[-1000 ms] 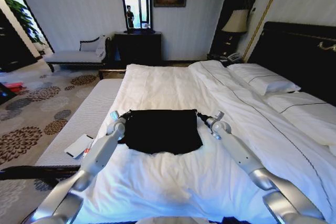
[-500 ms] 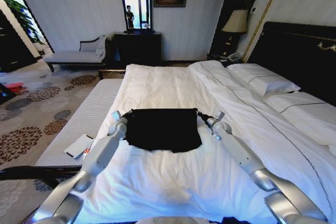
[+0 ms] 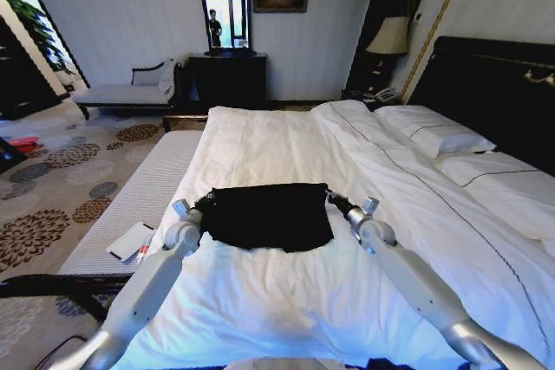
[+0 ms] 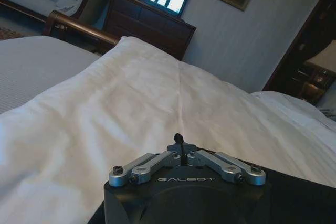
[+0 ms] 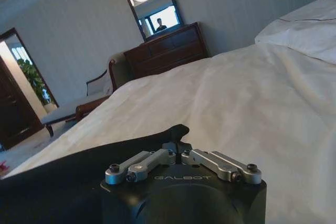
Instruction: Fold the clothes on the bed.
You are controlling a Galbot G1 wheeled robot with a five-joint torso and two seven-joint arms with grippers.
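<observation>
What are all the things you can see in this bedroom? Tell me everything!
T-shirt: one, black, on the duvet between both grippers.
Bed: one, white duvet, dark headboard.
Pillows: white, by the headboard.
Chaise bench: one, pale, far left wall.
Dresser: one, dark, under a mirror.
Lamp: one, cream shade, beside the bed.
Left gripper: jaws closed on the T-shirt's left edge.
Right gripper: jaws closed on its right edge.

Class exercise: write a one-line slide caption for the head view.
Both grippers, left and right, pinch the far corners of the black T-shirt on the white bed.
</observation>
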